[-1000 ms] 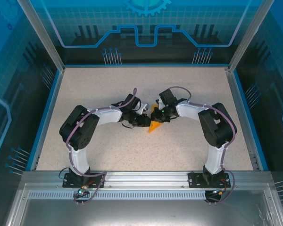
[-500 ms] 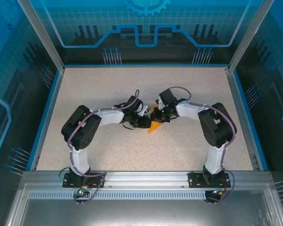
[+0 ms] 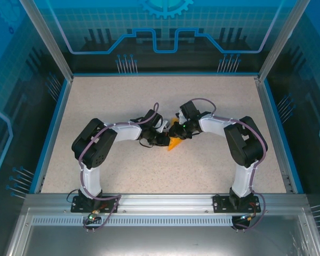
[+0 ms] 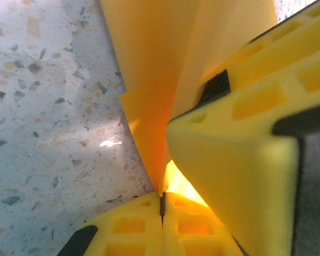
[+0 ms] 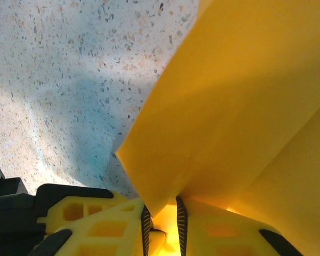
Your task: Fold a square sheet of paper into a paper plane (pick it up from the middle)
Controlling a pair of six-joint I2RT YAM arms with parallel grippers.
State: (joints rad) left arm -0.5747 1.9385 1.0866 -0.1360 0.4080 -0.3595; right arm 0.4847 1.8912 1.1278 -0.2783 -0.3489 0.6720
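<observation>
The table [image 3: 122,96] is a speckled beige slab with a blue rim. It sits inside a cell of translucent blue panels [image 3: 165,32] printed with circuit lines and a gear, braced by two slanted metal posts [image 3: 42,37], and a grey rail [image 3: 165,205] along the near edge carries both arm bases. One folded sheet of paper [image 3: 174,143], orange-yellow, sits at the middle of the table between the two arms. From above, the wrists cover most of it and just a pointed tip shows on the near side. In both wrist views it runs off the frame, so its full outline cannot be made out. The left gripper [image 4: 161,205] is closed, its yellow fingers [image 4: 133,229] meeting at a thin seam with the paper's crease pinched in it. The right gripper [image 5: 162,213] has its ribbed pads [image 5: 146,224] slightly parted, the paper's edge lying in the gap, and the pictures do not show whether they press on it. In all there are two arms, two grippers and one sheet.
</observation>
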